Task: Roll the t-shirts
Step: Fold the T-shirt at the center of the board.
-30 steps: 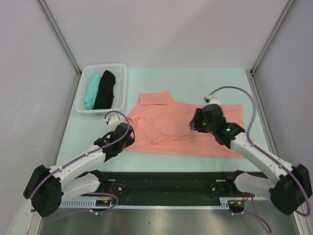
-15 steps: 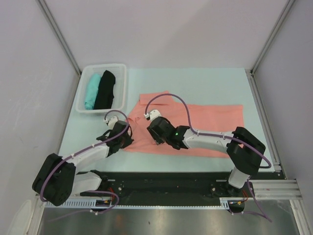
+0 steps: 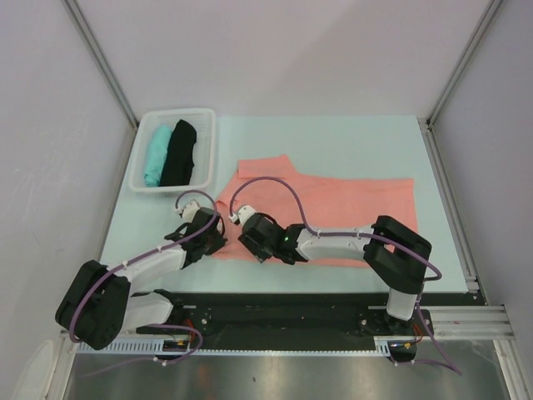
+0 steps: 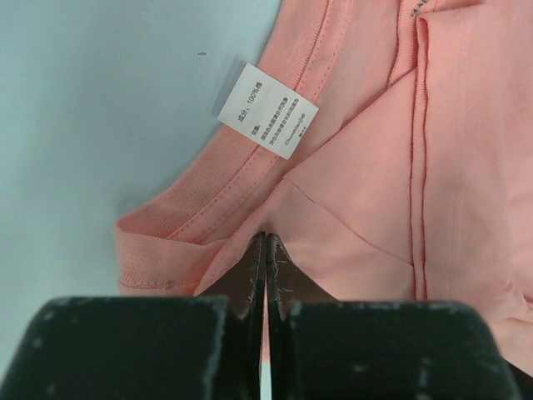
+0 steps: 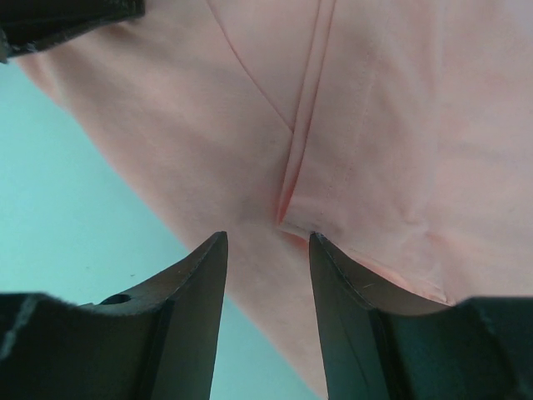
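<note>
The left claw [image 4: 265, 242] pinches the pink shirt [image 3: 350, 204] by its collar. The right claw [image 5: 266, 242] gapes over its near edge.

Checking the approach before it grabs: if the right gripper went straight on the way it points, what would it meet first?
Probably the salmon-pink t-shirt: the right gripper, jaws open, points at a fold near its edge.

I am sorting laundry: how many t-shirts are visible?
3. The pink t-shirt lies spread on the table; the teal t-shirt and the black t-shirt sit in the basket. More could be hidden under them.
</note>
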Robot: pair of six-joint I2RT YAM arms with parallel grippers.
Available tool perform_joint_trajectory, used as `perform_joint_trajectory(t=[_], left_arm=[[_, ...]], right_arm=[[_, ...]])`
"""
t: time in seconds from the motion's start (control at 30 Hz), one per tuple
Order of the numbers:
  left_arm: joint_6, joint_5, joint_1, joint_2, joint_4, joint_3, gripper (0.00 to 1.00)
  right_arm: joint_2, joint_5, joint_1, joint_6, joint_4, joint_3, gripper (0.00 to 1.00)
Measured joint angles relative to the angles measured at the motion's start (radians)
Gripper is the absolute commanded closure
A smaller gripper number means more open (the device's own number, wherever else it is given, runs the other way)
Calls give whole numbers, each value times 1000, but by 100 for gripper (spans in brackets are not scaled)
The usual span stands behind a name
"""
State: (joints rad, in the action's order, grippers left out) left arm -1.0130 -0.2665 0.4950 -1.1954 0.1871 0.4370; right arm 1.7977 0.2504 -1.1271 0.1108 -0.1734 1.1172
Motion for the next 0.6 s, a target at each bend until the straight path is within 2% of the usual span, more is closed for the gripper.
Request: perform_joint_trajectory(t=[0.07, 0.17, 0.2, 0.3, 0.37, 0.6], left_arm=[[-4, 0, 0, 0, 0, 0, 100], [-8, -1, 0, 0, 1, 0, 100], [-8, -1, 0, 0, 1, 0, 100], [-8, -1, 0, 0, 1, 0, 100], [-8, -1, 0, 0, 1, 0, 100], [-8, -1, 0, 0, 1, 0, 100]], right_arm=[[13, -3, 1, 0, 0, 0, 54], [29, -3, 10, -3, 0, 1, 70], [31, -3, 16, -3, -2, 1, 79], [31, -3, 50, -1, -2, 2, 90], [31, -2, 76, 2, -2, 4, 94], [27, -10, 158, 16, -1, 7, 98]])
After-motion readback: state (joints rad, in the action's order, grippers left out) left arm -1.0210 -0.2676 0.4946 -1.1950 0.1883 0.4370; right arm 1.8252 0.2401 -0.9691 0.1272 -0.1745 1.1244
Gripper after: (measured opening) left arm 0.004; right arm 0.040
